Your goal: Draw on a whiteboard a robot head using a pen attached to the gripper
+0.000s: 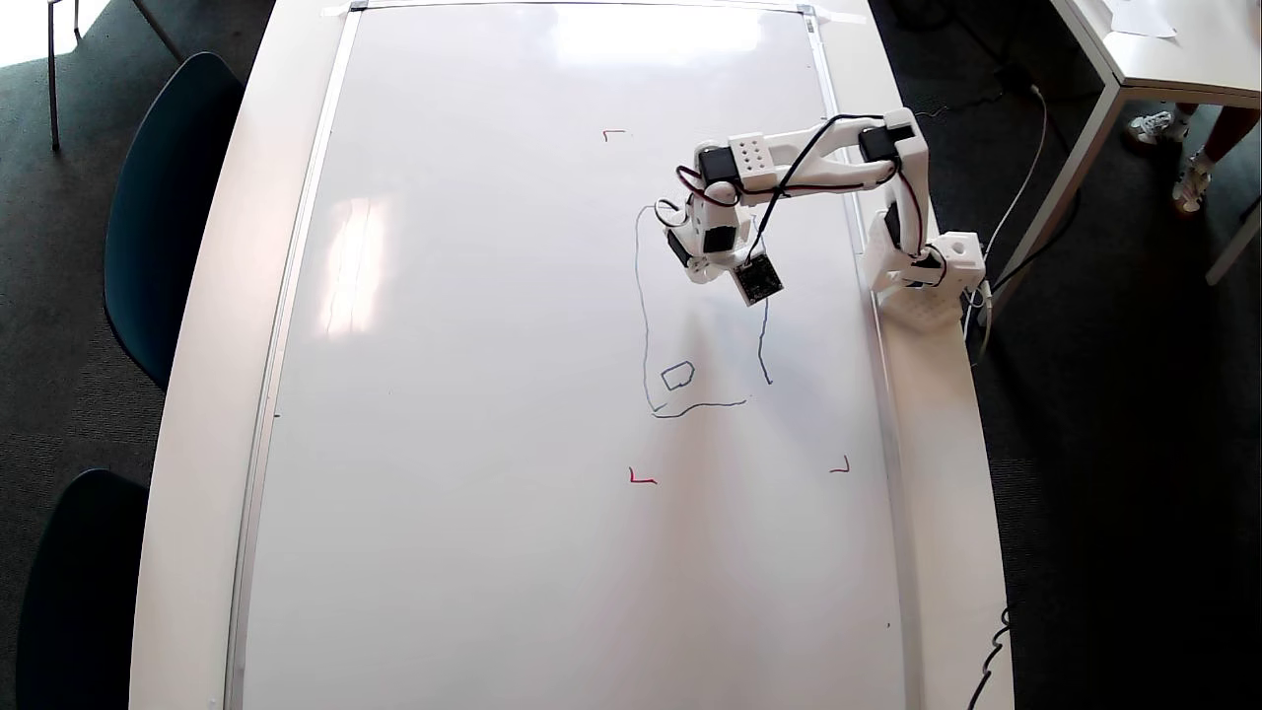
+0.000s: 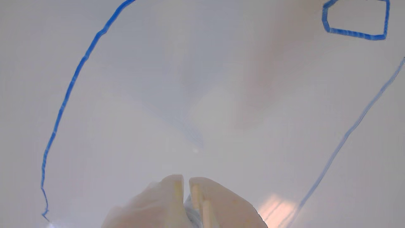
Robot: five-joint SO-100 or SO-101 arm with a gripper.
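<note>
On the table lies one whiteboard bearing three visible red corner marks. Inside those marks, one unfinished robot head: a tall outline with one small box near its lower left corner. One white arm reaches over the outline's top. Its pincer is clenched, fingers nearly touching; the pen itself cannot be made out.

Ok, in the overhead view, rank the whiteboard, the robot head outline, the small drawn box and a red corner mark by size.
1. whiteboard
2. robot head outline
3. small drawn box
4. red corner mark, only slightly smaller than the box.
</note>
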